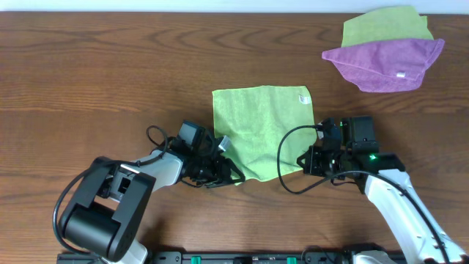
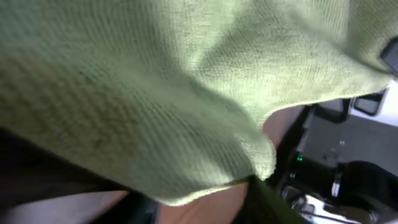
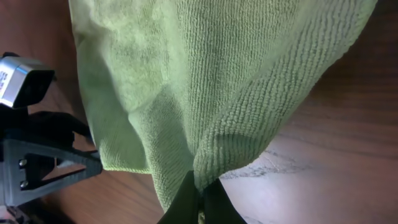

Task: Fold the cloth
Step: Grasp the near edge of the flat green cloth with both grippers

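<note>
Evidently right claw point(image 3: 200, 198) pinches the cloth point(image 1: 260, 128); left claw point(image 1: 218, 160), seemingly at its corner, cannot tell.

Both arms have white shells and black joints. The left arm point(image 1: 157, 167) has a bulky black base point(image 1: 95, 216), a grey camera block point(image 1: 193, 133) and a screwed black triangular frame point(image 3: 46, 165). The right arm point(image 1: 388, 194) shows a green light point(image 1: 372, 156); left of the light loops a black cable point(image 1: 280, 163).

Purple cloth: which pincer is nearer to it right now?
Right. The right pincer pinches the near right corner of the lime-green cloth, on the side of the purple cloth; the left pincer is at the opposite near corner, farther off.
</note>
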